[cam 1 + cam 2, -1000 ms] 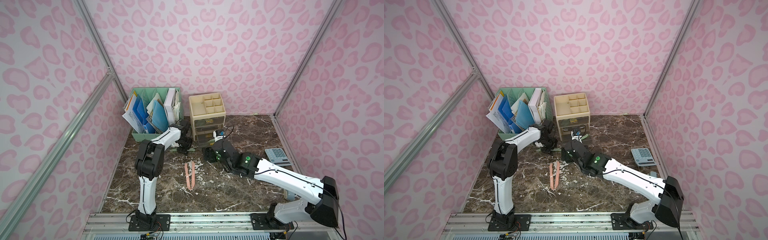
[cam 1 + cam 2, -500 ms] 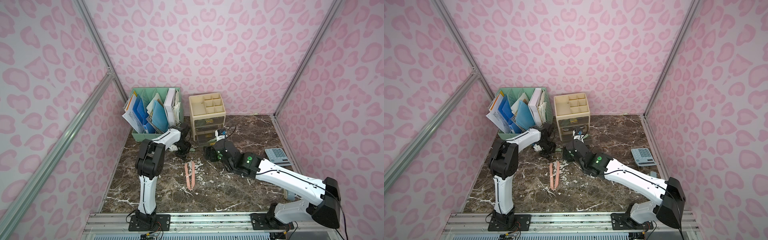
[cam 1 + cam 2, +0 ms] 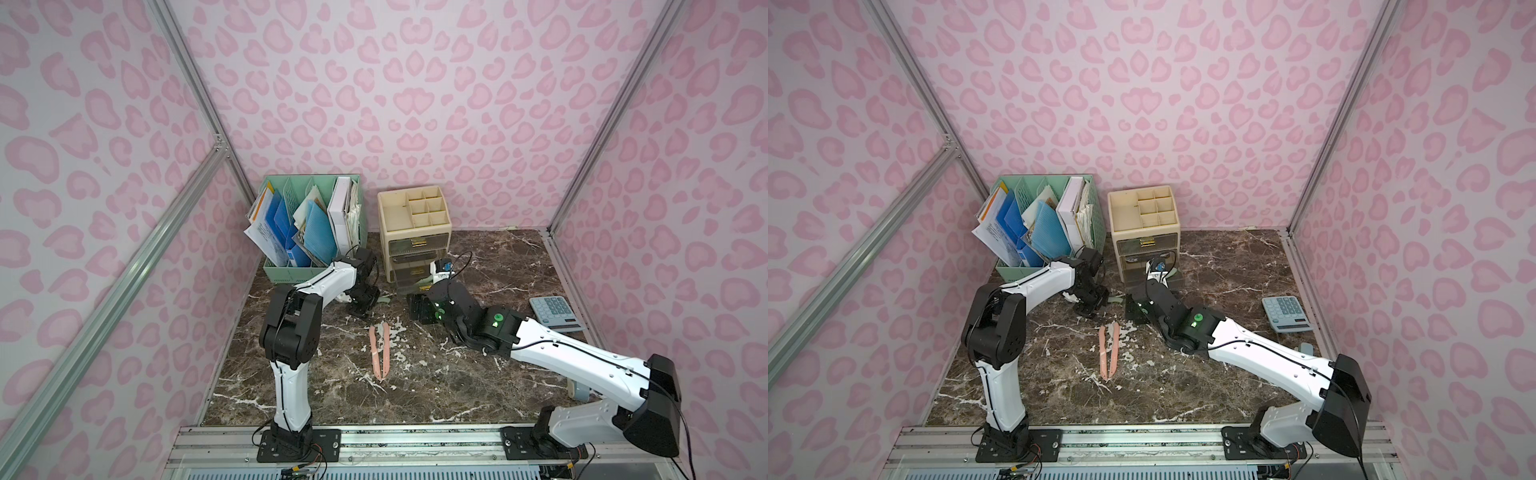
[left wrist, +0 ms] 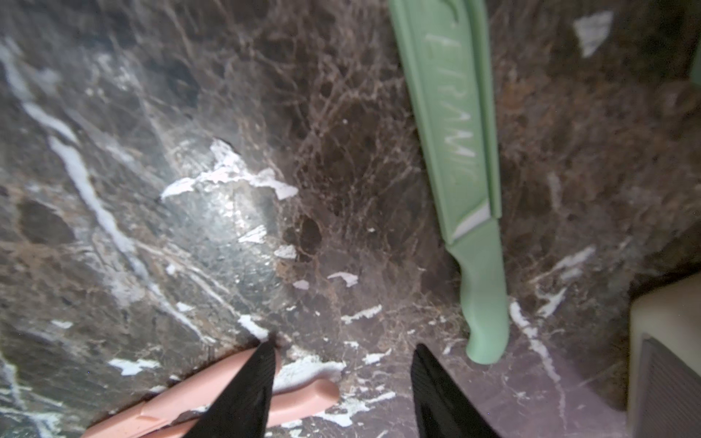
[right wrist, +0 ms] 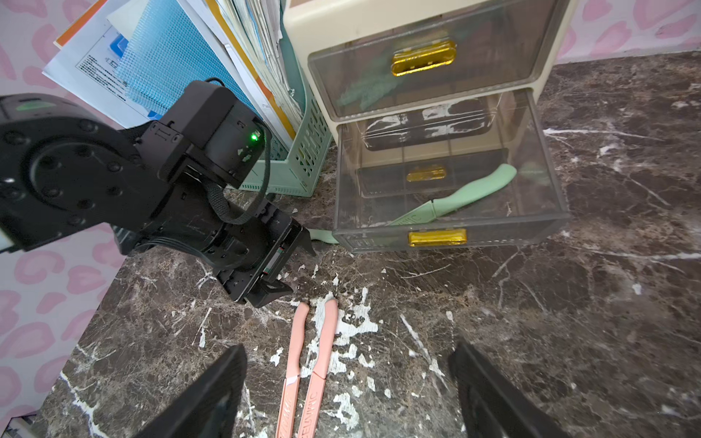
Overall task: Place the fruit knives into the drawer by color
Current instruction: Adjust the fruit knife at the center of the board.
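Green knife (image 4: pixel 455 132) lay beside the left gripper (image 4: pixel 343 347), jaws apart and empty; closing off-centre might merely nudge it away.

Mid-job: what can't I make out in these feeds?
- Closed smoky plastic drawer above the open drawer, right wrist view: tinted front blurs a greenish shape inside.
- Mint green plastic knife on the marble table, left wrist view: tip cut off by the frame edge.
- Two pink plastic knives, right wrist view: blade ends cut off by the frame edge.
- Both top views: open drawer's contents too small, partly behind the right arm.
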